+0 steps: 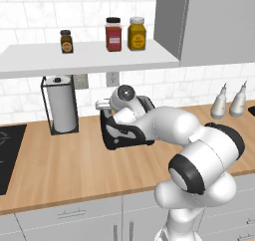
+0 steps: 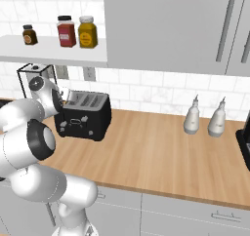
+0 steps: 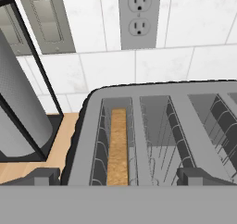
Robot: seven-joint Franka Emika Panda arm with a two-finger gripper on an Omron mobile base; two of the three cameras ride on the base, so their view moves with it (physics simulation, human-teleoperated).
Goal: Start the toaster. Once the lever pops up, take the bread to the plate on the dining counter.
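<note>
The black toaster stands on the wood worktop by the tiled wall, partly behind my arm. From above, the toaster shows its slots. A golden-brown slice of bread sits upright, low in the leftmost slot. My gripper hovers just above the toaster's top with its jaws wide open, one fingertip at the left edge and the other over the middle, holding nothing. The plate and the dining counter are out of view.
A paper-towel roll in a black wire holder stands close to the toaster's left. A wall outlet is behind it. Spice jars sit on the shelf above. Two pale bottles stand to the right; a dark cooktop lies at the left.
</note>
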